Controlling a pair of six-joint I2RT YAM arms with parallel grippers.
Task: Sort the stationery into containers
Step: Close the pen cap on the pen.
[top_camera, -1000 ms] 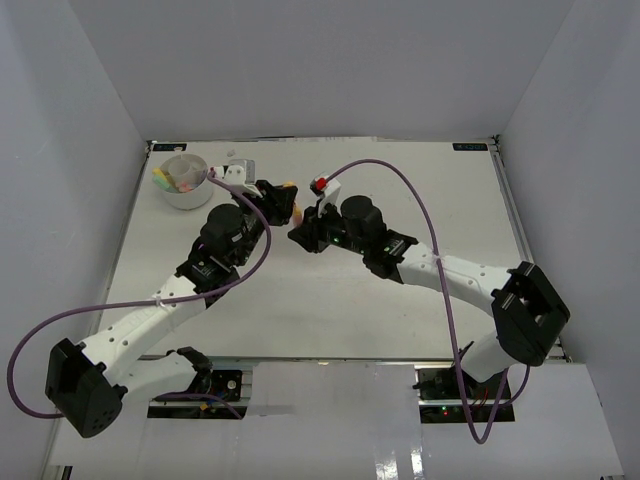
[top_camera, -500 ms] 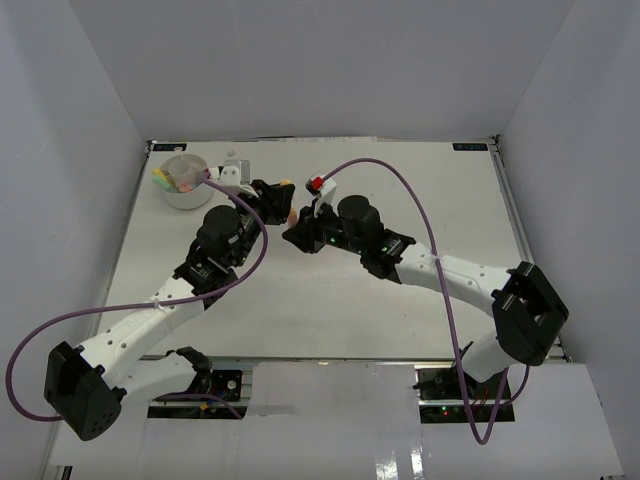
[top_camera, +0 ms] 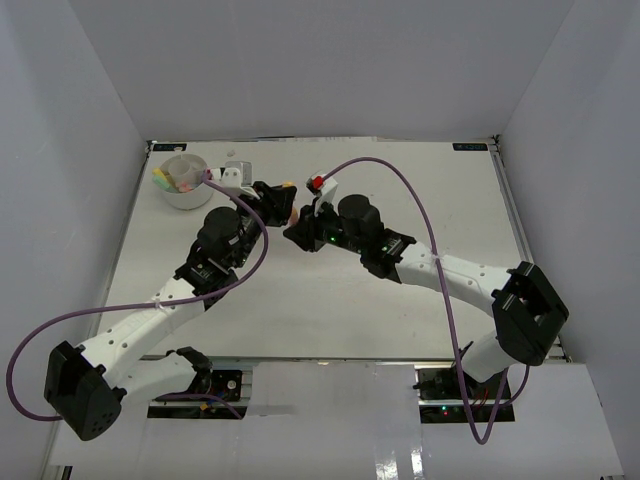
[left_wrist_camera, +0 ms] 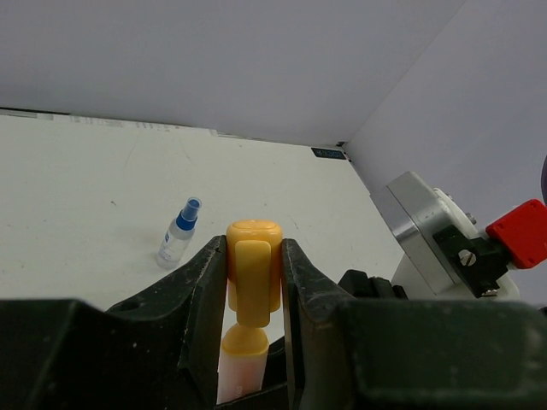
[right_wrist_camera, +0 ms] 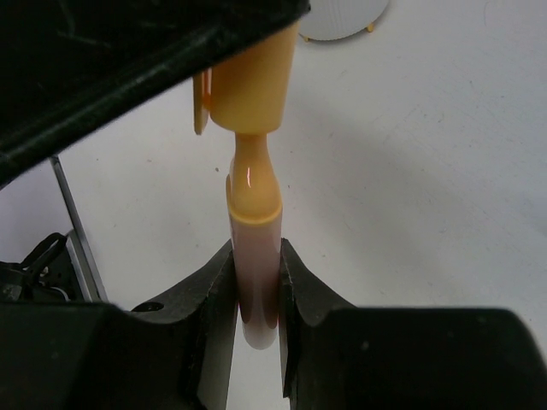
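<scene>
An orange-yellow marker (top_camera: pixel 289 212) hangs above the table between my two grippers. My left gripper (left_wrist_camera: pixel 254 278) is shut on its cap (left_wrist_camera: pixel 254 260). My right gripper (right_wrist_camera: pixel 256 286) is shut on its pale barrel (right_wrist_camera: pixel 254 248). In the right wrist view the cap (right_wrist_camera: pixel 252 81) stands above the barrel, and a narrow orange neck shows between them. The white round container (top_camera: pixel 188 200) stands at the far left of the table with yellow, pink and green items inside. A blue-capped clear bottle (left_wrist_camera: pixel 179 232) lies on the table beyond the left gripper.
The right wrist's camera housing with a red part (left_wrist_camera: pixel 444 239) is close to the right of my left gripper. White walls enclose the table on three sides. Purple cables loop over both arms. The container's edge (right_wrist_camera: pixel 342 19) shows at the top of the right wrist view.
Both grippers have hardly moved, with the marker held between them. Their grips have not changed.
</scene>
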